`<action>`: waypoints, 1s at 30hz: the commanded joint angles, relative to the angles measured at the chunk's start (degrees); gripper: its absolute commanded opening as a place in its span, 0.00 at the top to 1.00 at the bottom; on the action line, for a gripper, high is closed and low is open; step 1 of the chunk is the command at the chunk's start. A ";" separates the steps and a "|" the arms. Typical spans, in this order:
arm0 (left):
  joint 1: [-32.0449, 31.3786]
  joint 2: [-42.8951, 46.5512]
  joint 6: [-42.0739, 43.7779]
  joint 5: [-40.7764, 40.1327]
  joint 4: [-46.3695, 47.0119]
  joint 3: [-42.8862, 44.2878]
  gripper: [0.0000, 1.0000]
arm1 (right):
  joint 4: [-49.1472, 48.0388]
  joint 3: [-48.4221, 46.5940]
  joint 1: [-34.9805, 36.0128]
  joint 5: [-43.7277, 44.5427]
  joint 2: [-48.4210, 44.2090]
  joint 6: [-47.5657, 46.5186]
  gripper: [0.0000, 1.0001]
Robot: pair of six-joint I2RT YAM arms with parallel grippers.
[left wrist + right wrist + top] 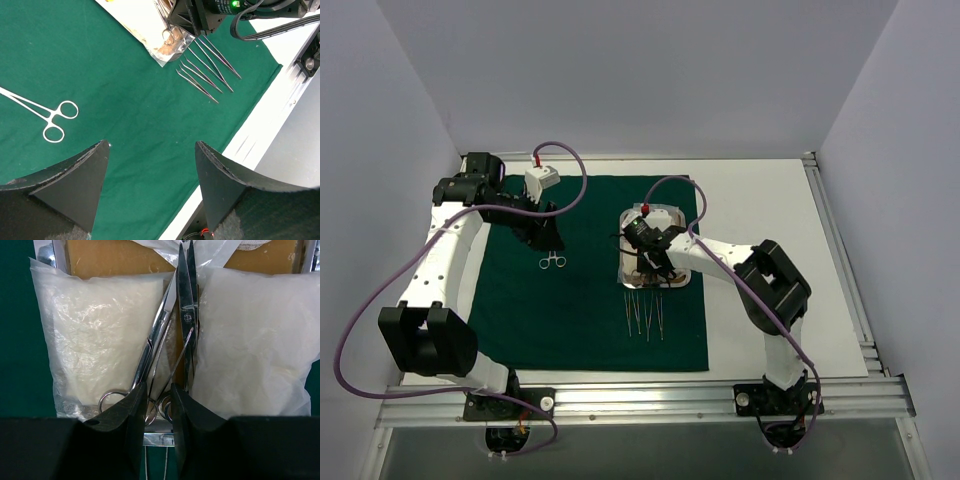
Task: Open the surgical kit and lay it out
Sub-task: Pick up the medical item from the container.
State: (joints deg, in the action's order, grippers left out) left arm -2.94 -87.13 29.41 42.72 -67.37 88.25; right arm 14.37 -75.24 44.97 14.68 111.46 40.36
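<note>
The dark green drape (580, 320) lies spread flat on the table. The steel tray (672, 211) sits on its right part and holds two clear packets (100, 335) of white gauze, with silver ring-handled scissors (187, 315) between them. My right gripper (159, 387) is low over the tray's near rim (160, 440), its jaws nearly together on a ring handle of the scissors. One clamp (552, 262) lies alone on the drape at the left. Several thin tweezers (645, 315) lie in a row below the tray. My left gripper (150, 145) hovers open and empty above the drape, near the lone clamp (50, 117).
The drape's front edge (215, 150) meets bare white table. Aluminium rails (840, 250) run along the table's right and front sides. White walls close in the left, back and right. Purple cables loop over both arms.
</note>
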 commanded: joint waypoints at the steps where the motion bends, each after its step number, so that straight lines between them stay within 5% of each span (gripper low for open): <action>1: 0.22 -0.40 0.74 2.37 -0.39 2.72 0.21 | 1.62 0.10 -0.32 1.94 -3.36 0.51 0.78; 11: 0.22 0.12 1.09 2.63 -0.83 2.72 0.21 | -0.22 1.24 -1.20 -0.17 -0.72 0.34 0.77; 22: 0.22 0.38 1.35 3.25 -1.44 2.98 0.21 | 0.48 -1.22 -0.76 -0.79 -2.47 -0.28 0.98; 30: 0.22 -0.41 0.91 4.03 -1.62 4.48 0.21 | 2.42 -0.43 -0.06 1.23 -6.51 0.16 1.00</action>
State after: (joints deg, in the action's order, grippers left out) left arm -2.94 -87.79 29.43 44.12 -68.45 89.80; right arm 13.93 -74.19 44.36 13.72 109.89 40.29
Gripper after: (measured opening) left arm 0.784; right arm 0.021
